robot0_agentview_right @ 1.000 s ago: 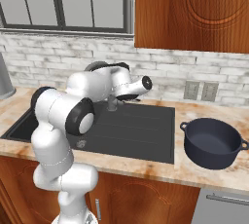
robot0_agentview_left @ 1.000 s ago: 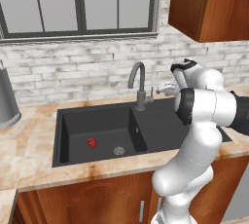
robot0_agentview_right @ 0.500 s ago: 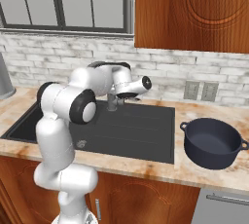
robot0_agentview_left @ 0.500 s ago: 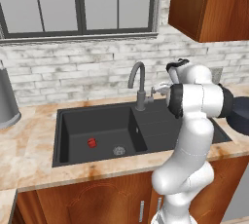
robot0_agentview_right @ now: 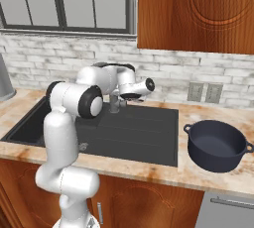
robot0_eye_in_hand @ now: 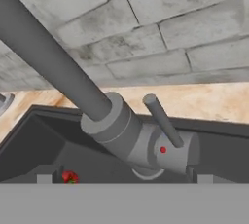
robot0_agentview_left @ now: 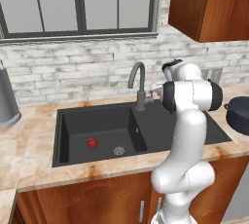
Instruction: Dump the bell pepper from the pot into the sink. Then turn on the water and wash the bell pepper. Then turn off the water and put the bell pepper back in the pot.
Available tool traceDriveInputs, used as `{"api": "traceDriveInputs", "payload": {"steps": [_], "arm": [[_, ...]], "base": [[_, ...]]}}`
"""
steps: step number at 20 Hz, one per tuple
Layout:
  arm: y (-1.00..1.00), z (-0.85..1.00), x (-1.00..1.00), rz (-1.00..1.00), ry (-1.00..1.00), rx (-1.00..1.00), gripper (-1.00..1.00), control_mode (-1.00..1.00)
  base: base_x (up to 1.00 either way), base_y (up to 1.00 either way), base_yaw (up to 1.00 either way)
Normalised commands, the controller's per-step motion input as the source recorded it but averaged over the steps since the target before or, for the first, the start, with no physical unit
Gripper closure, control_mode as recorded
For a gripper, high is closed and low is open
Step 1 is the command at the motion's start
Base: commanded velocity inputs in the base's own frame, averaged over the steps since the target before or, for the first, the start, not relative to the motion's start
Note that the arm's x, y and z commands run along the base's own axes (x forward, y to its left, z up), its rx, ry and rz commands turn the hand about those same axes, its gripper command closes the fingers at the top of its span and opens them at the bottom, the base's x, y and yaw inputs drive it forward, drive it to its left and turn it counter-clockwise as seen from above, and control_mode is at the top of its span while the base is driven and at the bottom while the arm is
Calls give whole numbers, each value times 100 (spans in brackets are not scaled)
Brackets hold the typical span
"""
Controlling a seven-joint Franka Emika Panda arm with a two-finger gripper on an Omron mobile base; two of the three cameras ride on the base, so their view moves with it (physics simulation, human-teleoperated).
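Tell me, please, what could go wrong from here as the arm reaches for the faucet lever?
The open gripper sits close to the faucet; it may bump the body and miss the thin lever. The bell pepper lies left of the drain, away from the spout, so water may miss it.

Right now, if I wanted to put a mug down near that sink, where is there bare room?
Bare counter lies between the sink and the pot, and on the far side between the sink and the grey container. The shallow section of the sink is bare too. It is crowded at the faucet, where the open gripper is close to the lever.
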Motion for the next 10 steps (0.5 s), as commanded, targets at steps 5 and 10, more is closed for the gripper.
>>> {"api": "traceDriveInputs", "payload": {"steps": [5, 10], "arm": [[0, -28, 30, 0, 0, 0, -100, -100], [0, -20, 26, 0, 0, 0, -100, -100]], "base": [[0, 0, 0], [0, 0, 0]]}}
